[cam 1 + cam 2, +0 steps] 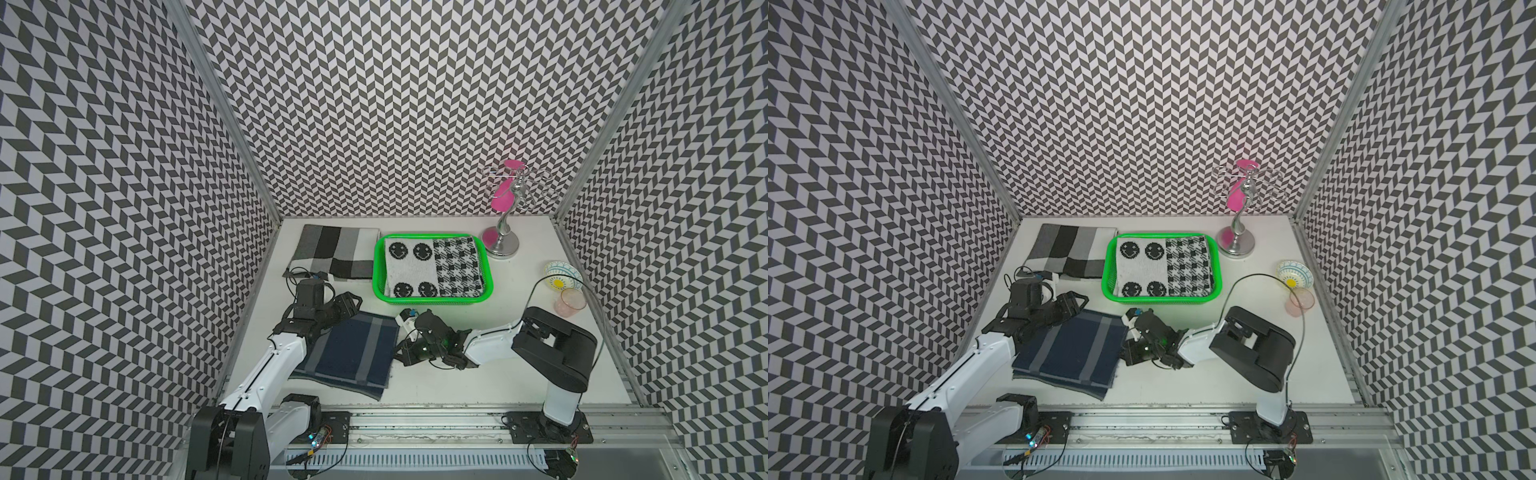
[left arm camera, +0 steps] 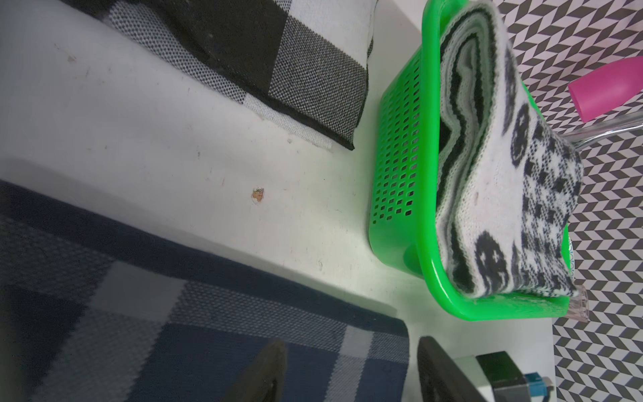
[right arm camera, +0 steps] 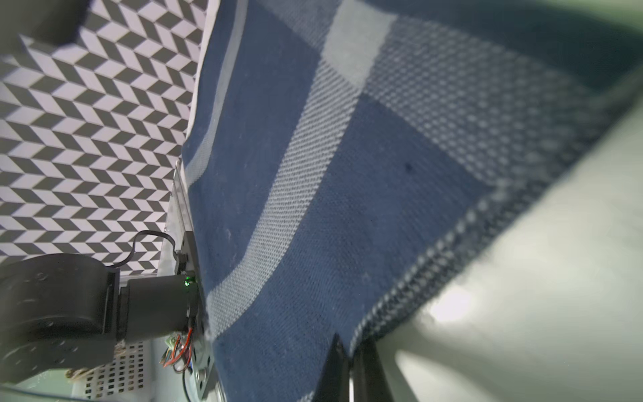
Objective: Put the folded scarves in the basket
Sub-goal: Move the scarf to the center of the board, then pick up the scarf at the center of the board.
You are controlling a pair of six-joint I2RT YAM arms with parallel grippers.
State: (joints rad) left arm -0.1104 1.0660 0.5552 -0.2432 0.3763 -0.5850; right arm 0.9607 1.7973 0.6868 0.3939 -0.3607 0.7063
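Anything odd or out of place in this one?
The basket is already filled by a folded smiley-face scarf rising above its rim, leaving little room for the navy scarf the right gripper pinches. The table has a small chip.

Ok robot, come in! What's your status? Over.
Left pincer open, by blue scarf corner. Right pincer shut on its edge. Scarf not yet in basket. Smiley scarf fills basket.

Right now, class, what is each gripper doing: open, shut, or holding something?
Left gripper: open, holding nothing.
Right gripper: shut on the edge of the navy scarf.
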